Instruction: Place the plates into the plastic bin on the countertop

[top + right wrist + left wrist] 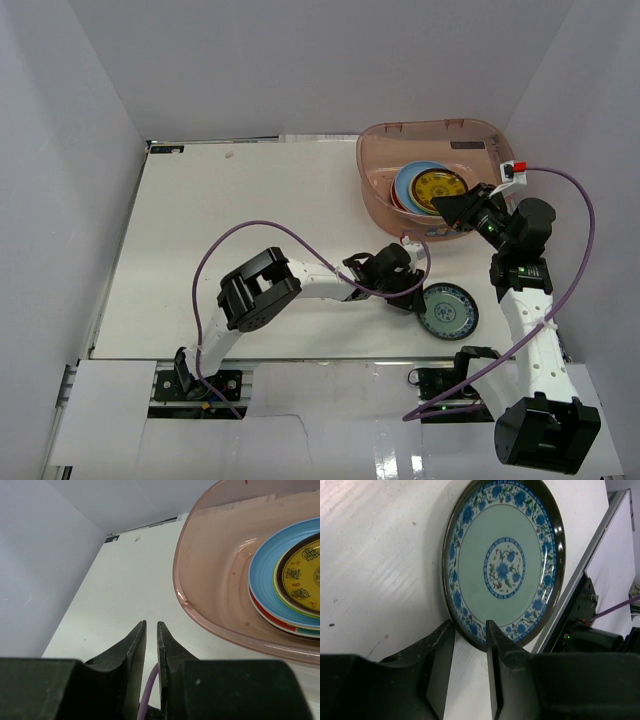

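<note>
A white-blue patterned plate [448, 311] lies on the white countertop [250, 220] near its front edge. My left gripper [410, 291] is at its left edge. In the left wrist view the open fingers [496, 645] straddle the rim of the plate [505, 560], with a gap left. The pinkish plastic bin [430, 128] stands at the back right and holds a stack of plates: amber patterned [438, 188] on top, light blue [408, 183] below it, red lower down [270, 617]. My right gripper [462, 208] hovers over the bin's near rim [215, 580], shut and empty [151, 625].
A purple cable [230, 250] loops over the table from the left arm. Another cable [575, 200] arcs right of the bin. The metal frame at the table's front edge [590, 555] runs close to the plate. Grey walls enclose the table.
</note>
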